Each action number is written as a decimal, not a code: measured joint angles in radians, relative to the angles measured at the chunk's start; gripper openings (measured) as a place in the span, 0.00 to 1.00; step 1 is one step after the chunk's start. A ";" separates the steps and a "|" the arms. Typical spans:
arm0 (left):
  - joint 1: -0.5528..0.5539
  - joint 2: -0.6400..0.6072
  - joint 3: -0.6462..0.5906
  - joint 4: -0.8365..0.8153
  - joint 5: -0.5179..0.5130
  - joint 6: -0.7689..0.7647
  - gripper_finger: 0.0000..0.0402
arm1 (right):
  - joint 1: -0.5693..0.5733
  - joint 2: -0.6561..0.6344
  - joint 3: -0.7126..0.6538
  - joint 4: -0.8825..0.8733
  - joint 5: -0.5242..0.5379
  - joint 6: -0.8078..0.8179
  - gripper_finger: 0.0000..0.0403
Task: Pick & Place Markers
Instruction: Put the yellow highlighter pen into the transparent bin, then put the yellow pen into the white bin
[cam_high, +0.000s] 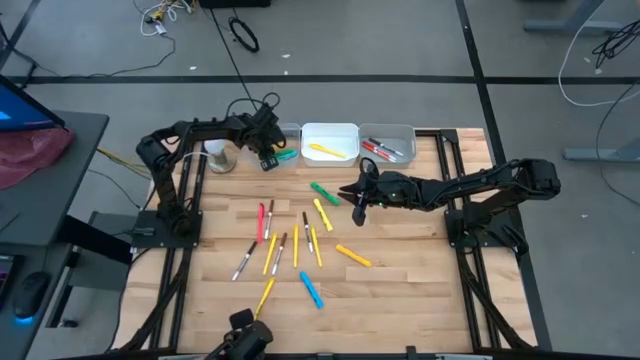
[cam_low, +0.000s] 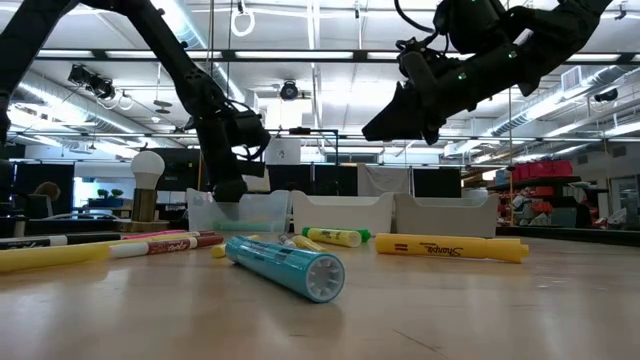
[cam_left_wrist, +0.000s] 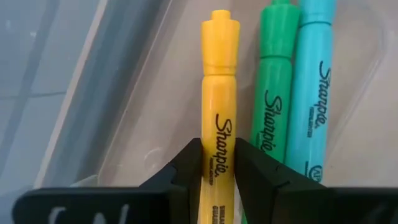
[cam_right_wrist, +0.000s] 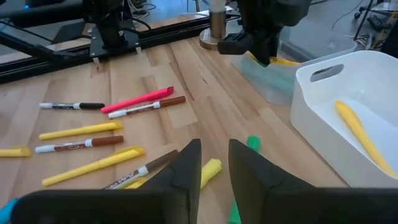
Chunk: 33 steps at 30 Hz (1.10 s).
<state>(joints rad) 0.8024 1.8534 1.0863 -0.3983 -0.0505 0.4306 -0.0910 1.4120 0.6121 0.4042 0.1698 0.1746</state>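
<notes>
Two pincers of mine at work — left gripper (cam_left_wrist: 219, 163) opening around a yellow marker (cam_left_wrist: 219, 93) inside the clear bin (cam_high: 283, 140), green (cam_left_wrist: 273, 93) and teal (cam_left_wrist: 313, 87) markers alongside, right gripper (cam_right_wrist: 212, 163) empty, slightly parted, above scattered markers (cam_high: 290, 245).

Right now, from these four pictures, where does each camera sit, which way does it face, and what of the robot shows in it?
High view: above the table, facing straight down; both arms show over the scattered markers.
Low view: at tabletop height, facing level toward the bins; both arms come down from above.
Left wrist view: on the left arm, facing into the clear bin; left end effector straddles a yellow marker.
Right wrist view: on the right arm, facing across the table; right end effector empty.
Shared: right wrist and high views both show the white bin.
</notes>
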 joint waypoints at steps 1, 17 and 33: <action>0.000 0.000 0.000 0.003 0.000 0.000 0.23 | 0.000 0.000 0.000 0.000 0.005 0.000 0.20; -0.015 -0.147 0.074 -0.083 0.010 -0.083 0.48 | -0.001 0.000 0.000 0.000 0.006 -0.056 0.20; -0.353 -0.470 -0.319 0.467 0.209 -0.422 0.39 | -0.002 0.000 0.000 -0.100 0.006 -0.079 0.20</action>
<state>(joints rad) 0.4493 1.3834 0.7671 0.0684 0.1587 0.0082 -0.0929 1.4123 0.6121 0.3042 0.1757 0.0955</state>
